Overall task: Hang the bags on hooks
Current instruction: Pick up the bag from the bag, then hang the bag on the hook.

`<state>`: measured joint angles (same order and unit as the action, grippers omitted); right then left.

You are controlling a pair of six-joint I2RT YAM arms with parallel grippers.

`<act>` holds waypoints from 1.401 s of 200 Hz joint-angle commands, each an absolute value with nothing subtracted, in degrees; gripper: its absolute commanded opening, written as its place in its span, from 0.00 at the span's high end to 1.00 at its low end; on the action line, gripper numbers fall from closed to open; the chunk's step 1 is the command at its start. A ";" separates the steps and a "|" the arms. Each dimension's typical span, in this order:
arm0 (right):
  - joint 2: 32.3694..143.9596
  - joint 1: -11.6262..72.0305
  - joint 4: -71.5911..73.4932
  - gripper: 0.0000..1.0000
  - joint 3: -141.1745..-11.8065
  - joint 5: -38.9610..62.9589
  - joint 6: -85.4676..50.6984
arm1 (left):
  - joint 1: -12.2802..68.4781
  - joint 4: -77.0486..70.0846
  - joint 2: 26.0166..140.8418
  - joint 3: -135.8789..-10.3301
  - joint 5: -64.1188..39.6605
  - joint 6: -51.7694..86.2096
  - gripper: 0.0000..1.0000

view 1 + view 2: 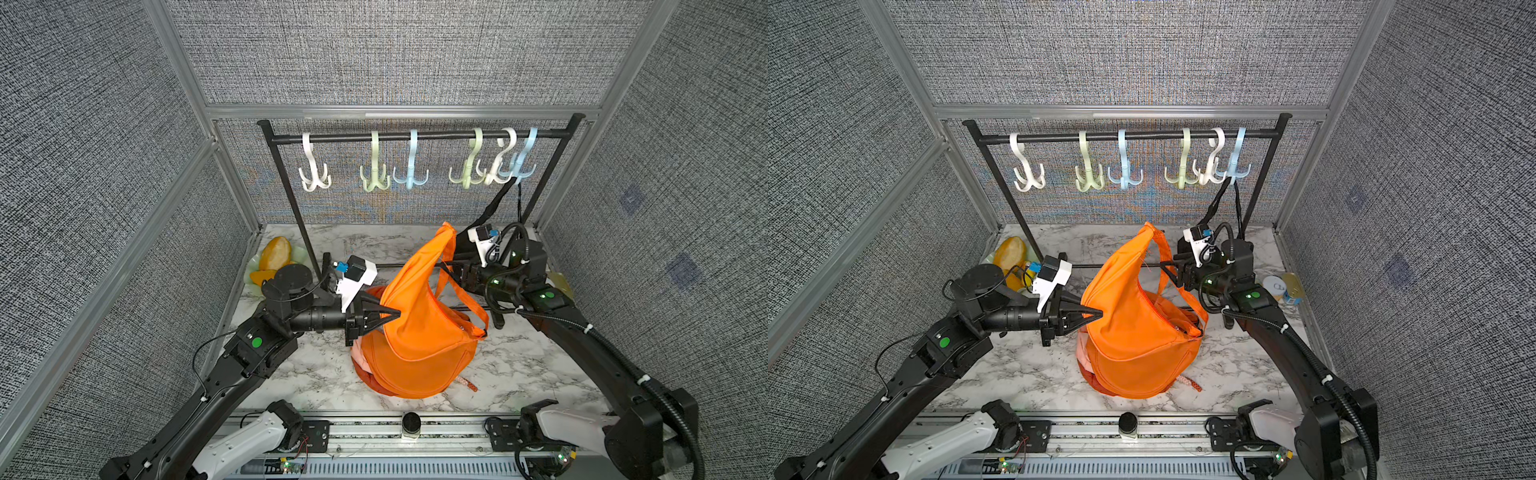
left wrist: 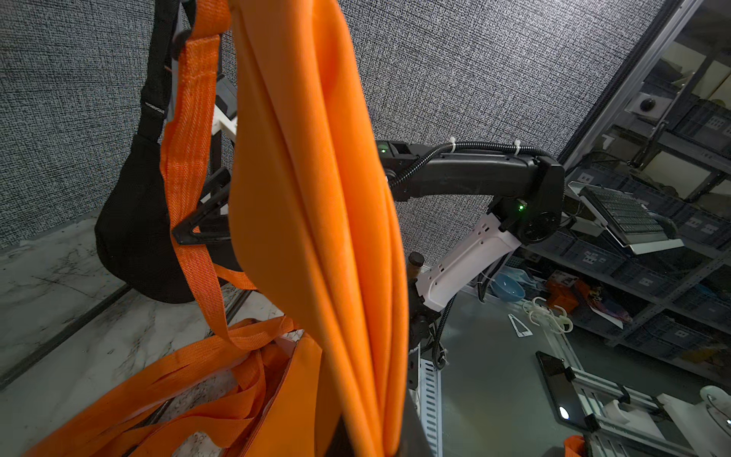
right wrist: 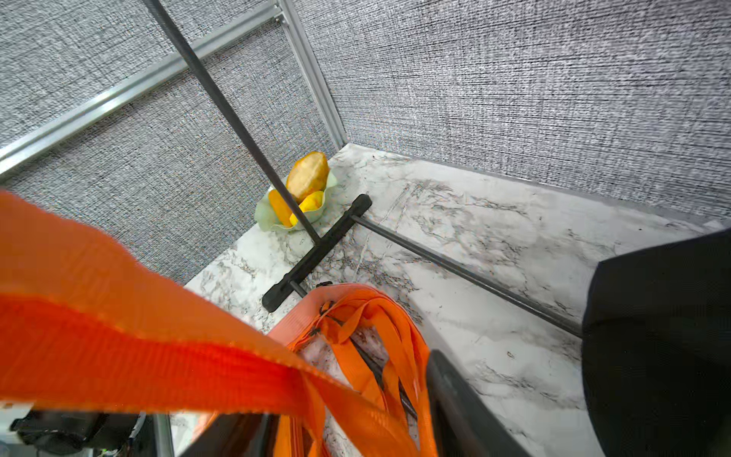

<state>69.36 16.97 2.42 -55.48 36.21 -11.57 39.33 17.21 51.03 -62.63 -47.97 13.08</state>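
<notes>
Showing, in both top views, the orange bag (image 1: 419,332) held up above the marble table (image 1: 316,374), with its upper part drawn into a peak. The long axis runs up toward the rail (image 1: 415,136) and its hooks (image 1: 411,174) at the back. The left gripper (image 1: 397,312) is clamped on a fold of the bag's left flank. The strap (image 1: 465,299) descends from the peak along the right flank, and the right gripper (image 1: 446,268) is set about it with jaws apart. This arm is judged the nearer to both strap and hooks, which lie above and behind it.

In the left wrist view, the strap (image 2: 190,118) is seen crossing a finger (image 2: 205,203) of the right gripper, and a black bag (image 2: 134,221) hangs beyond.

In the right wrist view, the strap (image 3: 158,356) lies across between the separated fingers (image 3: 459,403); no clamping is visible.

No brand, label or legible writing is found in any view.
</notes>
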 commanded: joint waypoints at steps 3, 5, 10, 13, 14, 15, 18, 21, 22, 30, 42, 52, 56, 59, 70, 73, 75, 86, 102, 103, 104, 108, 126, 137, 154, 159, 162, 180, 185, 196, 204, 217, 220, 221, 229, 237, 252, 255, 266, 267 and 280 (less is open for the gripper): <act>69.70 17.23 7.43 0.56 -55.11 40.78 -14.59 | 39.35 15.16 50.84 -62.40 -47.60 12.66 1.00; 69.70 17.23 7.46 0.58 -55.04 40.74 -14.66 | 39.30 15.19 50.77 -62.40 -47.60 12.66 1.00; 69.58 17.24 7.55 0.63 -54.89 40.65 -14.68 | 39.35 15.28 50.80 -62.40 -47.55 12.53 1.00; 69.47 17.23 7.62 0.65 -54.78 40.56 -14.68 | 39.29 15.29 50.76 -62.40 -47.51 12.50 1.00; 69.41 17.23 7.64 0.66 -54.77 40.54 -14.68 | 39.29 15.34 50.78 -62.40 -47.53 12.49 1.00; 69.38 17.23 7.64 0.67 -54.76 40.53 -14.72 | 39.29 15.40 50.75 -62.40 -47.45 12.48 1.00; 69.28 17.23 7.65 0.70 -54.68 40.38 -14.74 | 39.29 15.39 50.72 -62.40 -47.46 12.48 1.00; 69.21 17.23 7.60 0.72 -54.67 40.23 -14.72 | 39.33 15.43 50.65 -62.40 -47.42 12.48 1.00; 69.14 17.23 7.58 0.72 -54.67 40.20 -14.74 | 39.31 15.40 50.64 -62.40 -47.39 12.48 1.00; 68.92 17.23 7.56 0.78 -54.67 40.10 -14.68 | 39.34 15.25 50.42 -62.32 -47.19 12.47 1.00; 68.74 17.27 7.68 0.88 -54.75 39.99 -14.96 | 39.29 14.87 50.19 -62.07 -47.01 12.58 1.00; 68.73 17.06 8.43 0.98 -54.69 40.03 -15.76 | 39.29 14.21 49.91 -61.83 -47.02 12.90 1.00; 68.73 17.00 8.79 1.00 -54.67 40.20 -16.04 | 39.29 13.98 49.84 -61.67 -47.02 13.12 1.00; 68.75 16.89 9.05 1.00 -54.67 40.26 -16.14 | 39.29 13.80 49.79 -61.62 -47.02 13.24 1.00; 68.65 16.70 9.77 1.00 -54.73 40.34 -16.72 | 39.31 13.45 49.53 -61.36 -47.02 13.53 1.00; 68.64 16.64 10.02 1.00 -54.75 40.32 -16.89 | 39.29 13.38 49.42 -61.35 -46.96 13.61 1.00; 68.58 16.55 10.15 1.00 -54.76 40.34 -17.01 | 39.29 13.41 49.34 -61.30 -46.94 13.62 1.00; 68.32 16.29 10.92 1.00 -54.68 39.96 -17.77 | 39.29 13.37 48.85 -61.01 -46.63 13.80 1.00; 67.32 15.80 10.94 1.00 -54.66 37.52 -18.60 | 39.29 13.19 47.97 -60.37 -46.02 13.89 1.00; 67.24 15.72 10.83 1.00 -54.71 37.26 -18.62 | 39.29 13.23 47.94 -60.33 -45.95 13.89 1.00; 67.10 15.68 10.73 1.00 -54.73 37.00 -18.67 | 39.29 13.21 47.87 -60.27 -45.92 13.93 1.00; 66.65 15.57 10.19 1.00 -54.83 35.72 -18.64 | 39.29 13.12 47.67 -60.13 -45.69 13.97 1.00; 63.20 15.38 6.10 1.00 -55.53 27.34 -17.61 | 39.29 11.80 46.42 -58.35 -44.08 14.58 1.00; 60.66 15.39 3.13 1.00 -56.33 21.81 -16.40 | 39.29 9.66 45.73 -56.56 -42.76 15.43 1.00; 57.25 15.42 -1.13 1.00 -58.05 14.41 -14.03 | 39.29 6.40 45.70 -53.75 -40.95 16.52 1.00; 56.39 15.38 -2.02 1.00 -58.55 12.45 -13.38 | 39.29 4.64 45.78 -52.77 -40.87 17.24 1.00; 55.89 15.38 -2.63 1.00 -58.91 11.43 -13.04 | 39.29 3.55 45.86 -52.21 -40.87 17.63 1.00; 53.57 15.38 -5.36 1.00 -60.85 5.89 -10.79 | 39.45 -2.28 46.72 -49.97 -39.60 20.03 1.00; 53.09 15.38 -6.14 1.00 -61.57 4.72 -10.06 | 39.57 -3.64 46.98 -49.57 -38.91 20.56 1.00; 52.82 15.38 -7.81 1.00 -63.70 2.60 -8.49 | 39.79 -6.61 47.49 -48.85 -37.30 21.56 1.00; 53.17 15.38 -9.04 1.00 -65.58 1.67 -7.53 | 40.09 -9.46 47.93 -48.10 -36.72 22.39 1.00; 54.64 15.38 -11.03 1.00 -68.99 1.16 -6.08 | 40.47 -13.55 49.28 -47.55 -36.56 23.99 1.00; 55.11 15.38 -11.52 1.00 -69.79 1.10 -5.85 | 40.64 -14.15 49.69 -47.63 -36.56 24.27 1.00; 55.29 15.38 -11.69 1.00 -70.09 1.08 -5.78 | 40.67 -14.37 49.85 -47.68 -36.52 24.31 1.00; 56.52 15.38 -12.65 1.00 -72.13 0.98 -5.26 | 41.10 -15.60 51.07 -48.01 -36.31 24.87 1.00; 57.71 15.38 -13.45 1.00 -74.08 0.94 -4.89 | 41.63 -16.52 52.34 -48.48 -36.13 25.35 1.00; 59.94 15.38 -14.89 1.00 -77.46 0.37 -4.40 | 42.81 -17.01 54.84 -49.94 -35.67 25.52 1.00; 60.42 15.38 -15.31 1.00 -78.09 0.17 -4.32 | 43.13 -17.01 55.27 -50.27 -35.46 25.45 1.00; 62.70 15.38 -17.30 1.00 -81.40 -0.17 -4.01 | 44.10 -16.70 56.76 -51.24 -34.61 25.19 1.00; 62.90 15.38 -17.53 1.00 -81.74 -0.17 -3.98 | 44.20 -16.66 56.90 -51.33 -34.53 25.21 1.00; 65.56 15.38 -20.16 1.00 -85.57 -0.09 -3.61 | 45.23 -16.62 58.48 -52.10 -33.69 24.94 1.00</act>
